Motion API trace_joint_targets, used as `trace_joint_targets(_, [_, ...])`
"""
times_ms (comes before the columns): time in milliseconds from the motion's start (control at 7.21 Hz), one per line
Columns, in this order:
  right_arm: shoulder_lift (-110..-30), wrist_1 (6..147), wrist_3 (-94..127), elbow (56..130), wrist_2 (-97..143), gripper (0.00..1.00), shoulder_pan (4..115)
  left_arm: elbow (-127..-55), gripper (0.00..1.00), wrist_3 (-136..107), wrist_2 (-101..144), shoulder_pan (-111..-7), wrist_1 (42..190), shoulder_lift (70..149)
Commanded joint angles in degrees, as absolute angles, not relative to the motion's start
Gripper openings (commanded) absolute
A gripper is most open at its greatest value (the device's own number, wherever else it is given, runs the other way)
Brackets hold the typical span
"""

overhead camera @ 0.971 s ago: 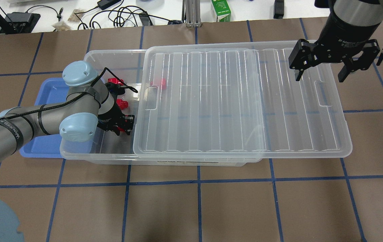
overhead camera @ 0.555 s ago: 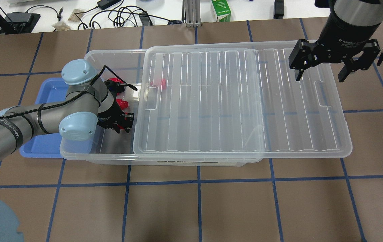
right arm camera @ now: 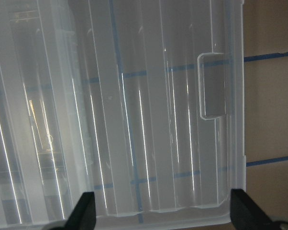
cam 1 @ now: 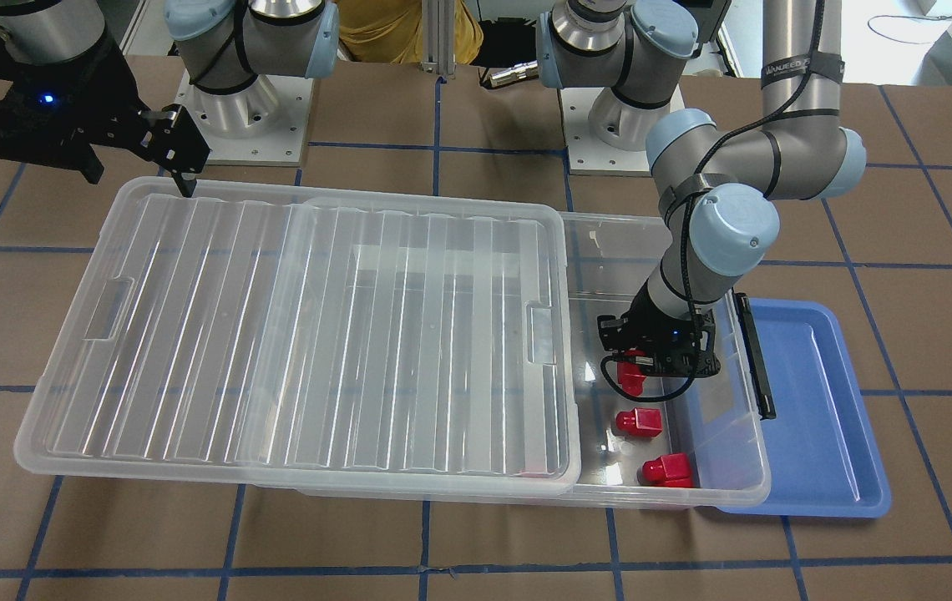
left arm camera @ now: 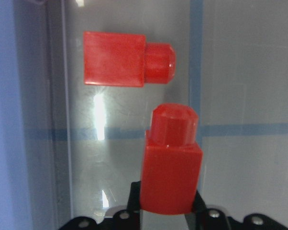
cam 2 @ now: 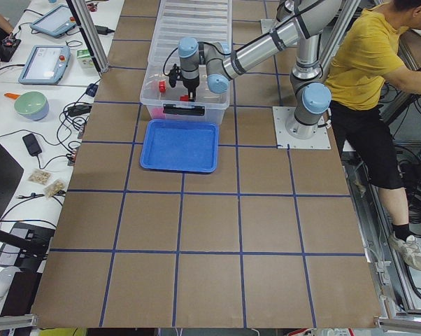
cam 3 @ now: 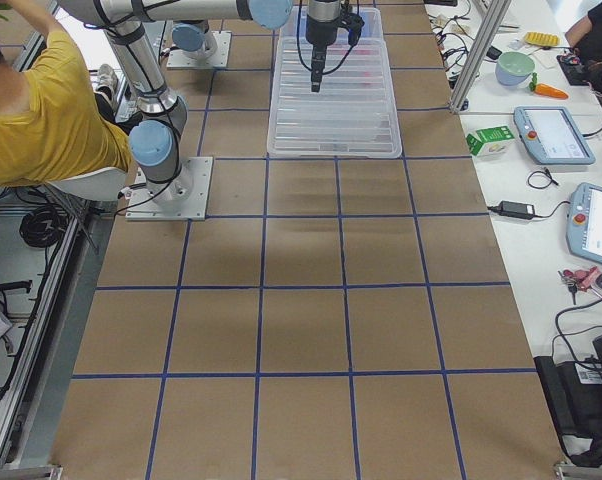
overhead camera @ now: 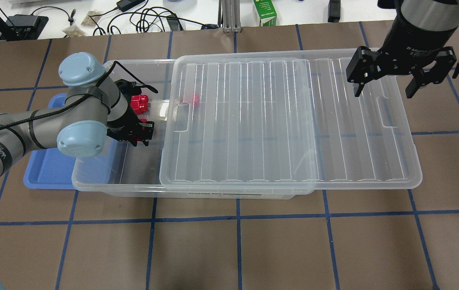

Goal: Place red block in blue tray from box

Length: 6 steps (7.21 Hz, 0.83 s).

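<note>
My left gripper [overhead camera: 139,136] is shut on a red block [cam 1: 631,380] over the open end of the box [overhead camera: 112,186]. In the left wrist view the block [left arm camera: 170,165] sits between the fingers with its stub pointing away. Two more red blocks [cam 1: 639,421] [cam 1: 666,470] lie on the box floor just beyond it. The blue tray [overhead camera: 48,173] lies against the box's short end and looks empty. My right gripper [overhead camera: 382,90] is open and empty above the far right end of the lid [overhead camera: 286,121].
The ribbed clear lid is slid to the right and covers most of the box. A red shape [overhead camera: 192,99] shows through the lid near its left handle. A black latch [cam 1: 756,359] runs along the box end beside the tray. Cables and a green carton [overhead camera: 265,13] lie beyond the table.
My left gripper, shut on the red block, has risen a little, with a smaller shift sideways. The right arm has not moved.
</note>
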<state>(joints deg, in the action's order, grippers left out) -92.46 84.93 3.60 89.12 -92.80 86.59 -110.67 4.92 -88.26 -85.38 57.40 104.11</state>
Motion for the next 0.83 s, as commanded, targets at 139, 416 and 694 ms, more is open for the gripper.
trace_joint_targets(139, [-92.46,84.9,3.87,89.12,-92.9,1.0,86.57,-100.59,0.0,5.1,-88.33,-85.17,75.36,97.05])
trace_joint_targets(416, [-92.46,84.9,3.96,89.12,-92.9,1.0,86.66,-94.42,0.0,7.89,-89.72,-81.68,80.23,96.5])
trace_joint_targets(694, [-92.46,84.9,3.96,89.12,-92.99,1.0,86.66,-94.3,0.0,20.68,-89.56,-72.65,80.16,96.76])
